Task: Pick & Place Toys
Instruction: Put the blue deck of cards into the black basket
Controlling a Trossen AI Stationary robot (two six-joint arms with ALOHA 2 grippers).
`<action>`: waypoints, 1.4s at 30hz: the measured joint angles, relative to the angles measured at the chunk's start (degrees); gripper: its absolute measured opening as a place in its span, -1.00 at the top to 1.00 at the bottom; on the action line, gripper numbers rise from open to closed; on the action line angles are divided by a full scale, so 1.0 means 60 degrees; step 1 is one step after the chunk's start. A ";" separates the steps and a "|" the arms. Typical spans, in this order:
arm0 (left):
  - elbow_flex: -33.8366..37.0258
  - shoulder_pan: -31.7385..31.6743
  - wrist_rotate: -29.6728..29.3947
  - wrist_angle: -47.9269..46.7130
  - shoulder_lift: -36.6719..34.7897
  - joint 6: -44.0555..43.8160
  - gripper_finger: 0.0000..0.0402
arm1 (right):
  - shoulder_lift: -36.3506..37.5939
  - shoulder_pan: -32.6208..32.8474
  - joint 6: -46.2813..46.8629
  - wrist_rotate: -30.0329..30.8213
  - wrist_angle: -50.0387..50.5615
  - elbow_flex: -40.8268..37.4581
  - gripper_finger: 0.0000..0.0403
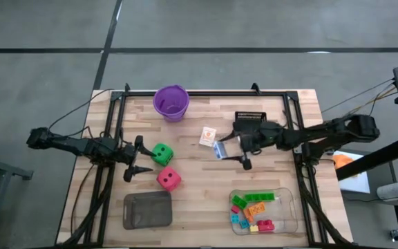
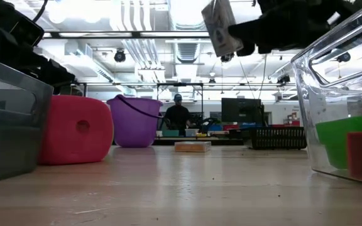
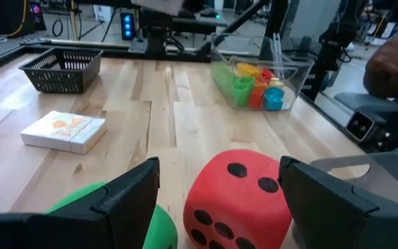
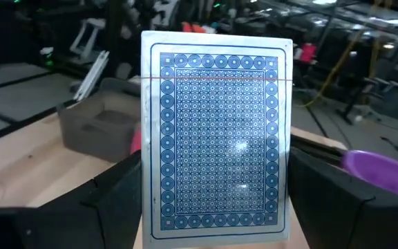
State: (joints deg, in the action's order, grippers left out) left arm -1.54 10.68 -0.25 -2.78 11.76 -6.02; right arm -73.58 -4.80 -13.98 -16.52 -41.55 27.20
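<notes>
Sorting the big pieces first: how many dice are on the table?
2. The green die lies just ahead of the open left pincer; the red die sits beside it, between it and the grey tray. None looks hidden.

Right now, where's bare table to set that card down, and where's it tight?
Free: the strip between the grey tray and the clear tray, and the corner left of the purple cup. Tight: the middle, where the right gripper holds the blue-backed card up beside the card box, and by the left gripper at the green die and red die.
</notes>
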 joint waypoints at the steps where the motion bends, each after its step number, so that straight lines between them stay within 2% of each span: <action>1: 0.0000 0.0002 0.0006 -0.0006 0.0023 0.0000 -0.50 | 0.0148 -0.0105 0.0049 0.0025 -0.0077 -0.0112 -0.45; 7: 0.0000 0.0003 0.0006 -0.0004 0.0117 0.0000 -0.50 | 0.0741 -0.0677 0.0197 0.0136 -0.0103 -0.0711 -0.45; 23: 0.0000 0.0004 0.0004 -0.0004 0.0140 0.0000 -0.50 | 0.0783 -0.2041 0.0297 0.0391 -0.0060 -0.1481 -0.45; 35: 0.0000 0.0003 0.0007 -0.0008 0.0140 0.0000 -0.50 | 0.0920 -0.3362 0.0270 0.1238 0.1954 -0.1490 -0.45; 42: 0.0000 0.0002 0.0005 -0.0008 0.0140 0.0000 -0.50 | 0.1029 -0.3734 0.0177 0.2693 0.4445 -0.0901 -0.45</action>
State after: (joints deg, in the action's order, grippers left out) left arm -1.54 10.69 -0.21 -2.83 12.60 -6.02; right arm -67.40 -27.20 -12.92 -0.36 -14.87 21.80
